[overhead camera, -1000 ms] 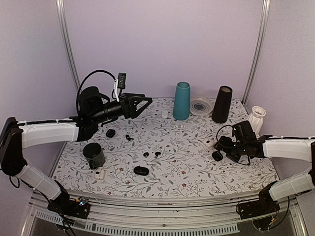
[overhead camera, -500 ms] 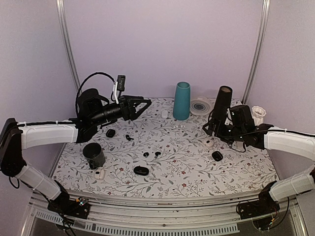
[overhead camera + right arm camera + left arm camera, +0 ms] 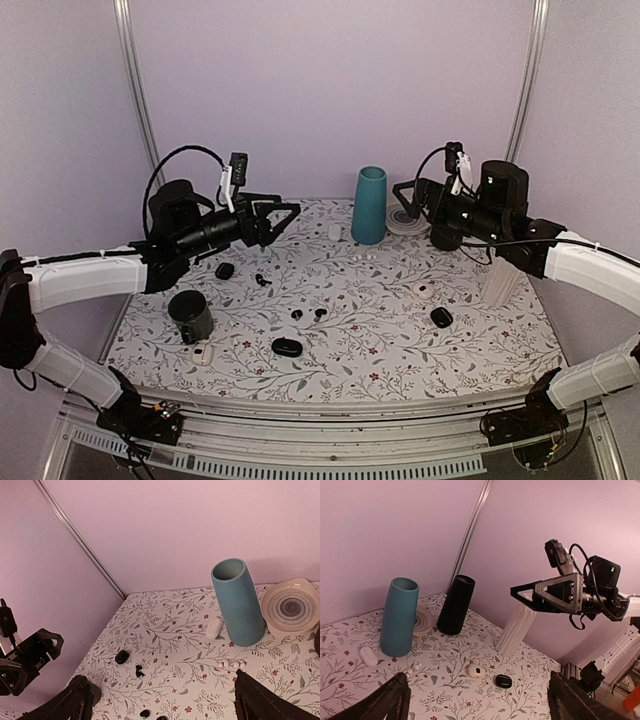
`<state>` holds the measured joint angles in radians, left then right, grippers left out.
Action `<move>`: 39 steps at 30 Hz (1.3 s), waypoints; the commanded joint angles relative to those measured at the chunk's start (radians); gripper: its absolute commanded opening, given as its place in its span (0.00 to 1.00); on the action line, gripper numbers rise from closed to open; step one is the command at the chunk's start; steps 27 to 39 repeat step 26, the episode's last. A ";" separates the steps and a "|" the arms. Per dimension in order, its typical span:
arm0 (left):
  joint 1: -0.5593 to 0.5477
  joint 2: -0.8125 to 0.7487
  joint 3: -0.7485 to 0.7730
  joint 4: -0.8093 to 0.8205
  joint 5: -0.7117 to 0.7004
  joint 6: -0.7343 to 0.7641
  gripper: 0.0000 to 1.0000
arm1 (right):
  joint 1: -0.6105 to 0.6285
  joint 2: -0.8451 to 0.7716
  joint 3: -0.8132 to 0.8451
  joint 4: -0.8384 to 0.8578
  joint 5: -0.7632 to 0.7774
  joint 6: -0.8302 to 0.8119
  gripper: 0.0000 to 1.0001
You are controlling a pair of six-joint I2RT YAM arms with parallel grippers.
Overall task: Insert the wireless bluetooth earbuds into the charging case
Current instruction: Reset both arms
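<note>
Two black earbuds (image 3: 297, 314) (image 3: 320, 313) lie side by side mid-table, and they show at the bottom edge of the right wrist view as black earbuds (image 3: 145, 713). Another black earbud pair (image 3: 262, 279) (image 3: 139, 670) lies further left, beside a shut black case (image 3: 225, 270) (image 3: 122, 656). A black charging case (image 3: 286, 347) sits near the front. My left gripper (image 3: 285, 215) (image 3: 480, 705) hangs open high over the back left, holding nothing. My right gripper (image 3: 400, 200) (image 3: 170, 705) is open and empty, high over the back right.
Teal vase (image 3: 369, 205), black vase (image 3: 455, 605) and plate (image 3: 290, 607) stand at the back. White ribbed vase (image 3: 517, 627) is right, under my right arm. White case (image 3: 425, 290) and black case (image 3: 441, 317) lie right. Dark cup (image 3: 190, 315) and another white case (image 3: 204, 353) sit front left.
My right arm has risen from the table beside the right black case and swung up and back; its jaws opened wider. The left arm drew slightly left.
</note>
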<state>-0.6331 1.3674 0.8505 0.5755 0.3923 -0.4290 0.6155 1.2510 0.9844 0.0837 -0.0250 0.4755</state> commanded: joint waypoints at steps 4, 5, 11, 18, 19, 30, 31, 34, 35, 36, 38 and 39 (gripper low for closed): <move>0.015 -0.074 -0.015 -0.085 -0.079 0.091 0.96 | 0.005 -0.048 0.092 0.040 -0.065 -0.090 0.99; 0.015 -0.079 -0.014 -0.091 -0.084 0.097 0.96 | 0.006 -0.055 0.094 0.043 -0.067 -0.091 0.99; 0.015 -0.097 -0.018 -0.106 -0.095 0.108 0.96 | 0.005 -0.082 0.085 0.059 -0.079 -0.091 0.99; 0.015 -0.101 -0.020 -0.106 -0.095 0.108 0.96 | 0.005 -0.075 0.082 0.052 -0.090 -0.079 0.99; 0.015 -0.101 -0.021 -0.106 -0.095 0.108 0.96 | 0.006 -0.073 0.081 0.051 -0.087 -0.078 0.99; 0.015 -0.100 -0.021 -0.106 -0.095 0.109 0.96 | 0.007 -0.075 0.071 0.055 -0.076 -0.073 0.99; 0.015 -0.100 -0.021 -0.106 -0.095 0.109 0.96 | 0.007 -0.075 0.071 0.055 -0.076 -0.073 0.99; 0.015 -0.100 -0.021 -0.106 -0.095 0.109 0.96 | 0.007 -0.075 0.071 0.055 -0.076 -0.073 0.99; 0.015 -0.100 -0.021 -0.106 -0.095 0.109 0.96 | 0.007 -0.075 0.071 0.055 -0.076 -0.073 0.99; 0.015 -0.100 -0.021 -0.106 -0.095 0.109 0.96 | 0.007 -0.075 0.071 0.055 -0.076 -0.073 0.99; 0.015 -0.100 -0.021 -0.106 -0.095 0.109 0.96 | 0.007 -0.075 0.071 0.055 -0.076 -0.073 0.99; 0.015 -0.100 -0.021 -0.106 -0.095 0.109 0.96 | 0.007 -0.075 0.071 0.055 -0.076 -0.073 0.99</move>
